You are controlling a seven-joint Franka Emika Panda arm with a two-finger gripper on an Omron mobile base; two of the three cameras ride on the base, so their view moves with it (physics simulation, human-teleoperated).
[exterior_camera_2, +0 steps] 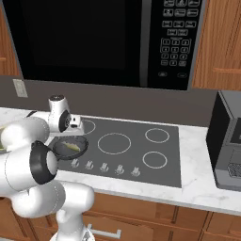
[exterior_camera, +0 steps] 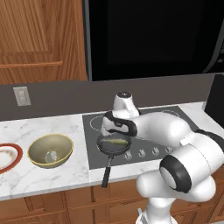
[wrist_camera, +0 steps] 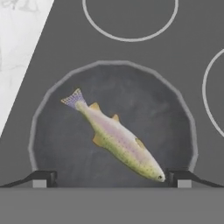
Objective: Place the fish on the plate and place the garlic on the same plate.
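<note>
Fish (exterior_camera: 114, 141) in pan (exterior_camera: 113, 146) — arm (exterior_camera: 157, 131) overhead

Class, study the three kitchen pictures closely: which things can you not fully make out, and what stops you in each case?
- Plate: cut off by the left edge of the left base view.
- Garlic: a small pale lump in the bowl; too small to show any detail.
- Fish: in the left base view, partly hidden in the pan by the arm.
- Gripper: just its fingertips rise at the bottom of the hand view, set wide apart.

fish (wrist_camera: 116, 136) in pan (wrist_camera: 70, 144), bowl (exterior_camera: 50, 151) left
</note>
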